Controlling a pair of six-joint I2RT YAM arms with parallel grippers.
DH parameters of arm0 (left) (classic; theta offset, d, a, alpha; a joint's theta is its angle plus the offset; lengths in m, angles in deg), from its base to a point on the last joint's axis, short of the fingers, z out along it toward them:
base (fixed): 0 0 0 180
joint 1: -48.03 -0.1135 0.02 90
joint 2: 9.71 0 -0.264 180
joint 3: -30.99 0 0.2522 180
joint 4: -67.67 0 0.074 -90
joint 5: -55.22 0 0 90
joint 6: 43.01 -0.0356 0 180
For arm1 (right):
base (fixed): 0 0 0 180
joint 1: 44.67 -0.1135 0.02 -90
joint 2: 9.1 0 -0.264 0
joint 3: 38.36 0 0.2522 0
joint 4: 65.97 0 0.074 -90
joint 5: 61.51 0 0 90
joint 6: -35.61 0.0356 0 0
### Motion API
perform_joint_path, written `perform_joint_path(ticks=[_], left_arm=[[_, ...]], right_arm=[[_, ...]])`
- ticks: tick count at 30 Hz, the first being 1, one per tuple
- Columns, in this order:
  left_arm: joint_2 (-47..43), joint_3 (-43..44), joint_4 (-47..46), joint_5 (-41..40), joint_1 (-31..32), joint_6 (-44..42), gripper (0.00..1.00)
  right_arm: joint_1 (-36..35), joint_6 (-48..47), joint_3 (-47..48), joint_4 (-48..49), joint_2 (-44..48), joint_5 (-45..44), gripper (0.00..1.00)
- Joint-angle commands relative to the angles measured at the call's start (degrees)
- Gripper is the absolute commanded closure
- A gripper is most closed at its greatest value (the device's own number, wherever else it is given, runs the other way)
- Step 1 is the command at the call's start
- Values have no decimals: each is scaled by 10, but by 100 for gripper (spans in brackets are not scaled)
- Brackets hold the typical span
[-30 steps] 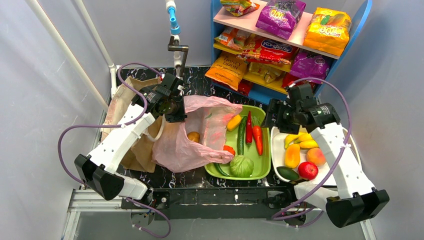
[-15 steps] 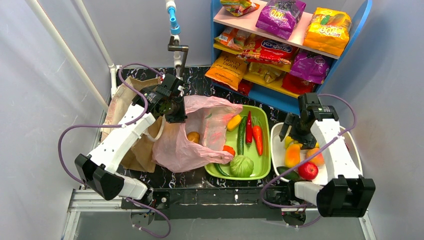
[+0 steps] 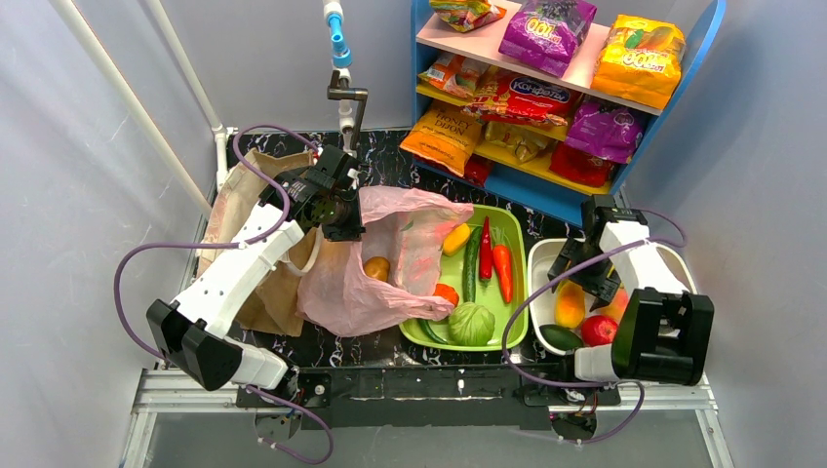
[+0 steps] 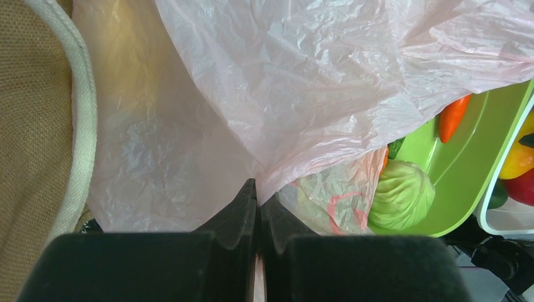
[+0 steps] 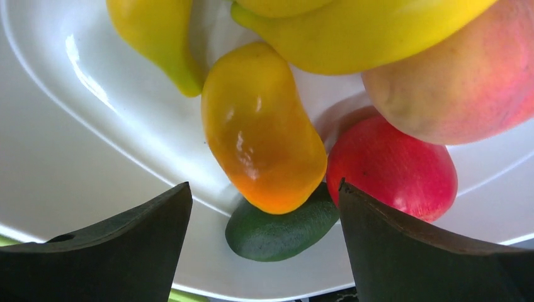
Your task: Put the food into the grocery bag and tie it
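The pink grocery bag (image 3: 363,292) lies open at mid-table with a brown round item (image 3: 377,266) inside. My left gripper (image 3: 338,216) is shut on the bag's upper edge; the left wrist view shows its jaws pinching the pink film (image 4: 257,189). My right gripper (image 3: 575,281) is open just above the white tray (image 3: 537,265) of fruit. In the right wrist view its fingers (image 5: 264,185) straddle an orange-yellow fruit (image 5: 261,132), with a green avocado (image 5: 277,229) below it, a red fruit (image 5: 393,167) to the right and yellow fruit (image 5: 157,31) above.
A green tray (image 3: 515,327) holds a cabbage (image 3: 471,324), carrot, chilli and cucumber between the bag and the white tray. A brown bag (image 3: 244,200) lies under my left arm. A blue shelf (image 3: 585,200) of snack packets stands behind. A metal post (image 3: 343,93) rises at the back.
My right arm has pulled back toward its base and dropped its open gripper over the white tray's fruit. My left gripper still holds the bag's edge in place.
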Motion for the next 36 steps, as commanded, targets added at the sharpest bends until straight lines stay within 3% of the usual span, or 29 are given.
perform_joint_path(ticks=[1,13,17,22,25,27,36], left_arm=[[-19,-7,13,-9,-2,-7,100],[-15,-2,18,-13,-2,-12,100],[-12,0,18,-13,-2,-13,100],[-7,5,17,-13,-3,-13,100],[-3,9,13,-12,-3,-13,100],[1,13,11,-9,-3,-13,100],[17,32,10,1,-3,-11,100]], right_arm=[[11,4,-6,34,-27,2,8],[15,-8,-11,59,-84,15,20],[16,-10,-11,60,-81,17,36],[15,-14,1,47,-57,31,66],[15,-27,23,35,-38,48,73],[14,-34,43,24,-27,51,88],[15,-28,129,1,31,159,97]])
